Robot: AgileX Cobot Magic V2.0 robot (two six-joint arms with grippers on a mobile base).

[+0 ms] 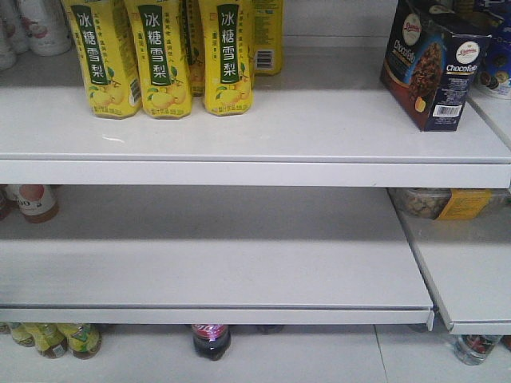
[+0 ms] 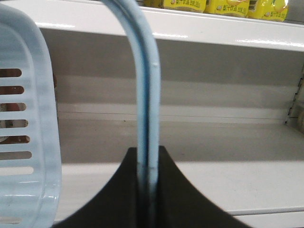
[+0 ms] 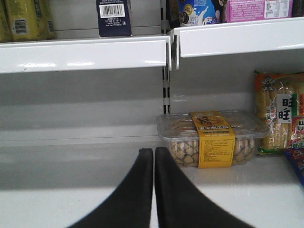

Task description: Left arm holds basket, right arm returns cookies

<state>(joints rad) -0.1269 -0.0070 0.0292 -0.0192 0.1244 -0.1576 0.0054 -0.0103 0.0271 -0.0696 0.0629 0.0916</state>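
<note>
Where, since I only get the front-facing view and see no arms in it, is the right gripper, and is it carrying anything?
Observer: The right gripper is shut with nothing between its fingers. It sits level with the lower shelf, pointing toward a clear snack tub.
Operator: And the left side?
Observer: The left gripper is shut on the loop handle of the basket, whose slotted wall fills the left edge of the left wrist view.
</note>
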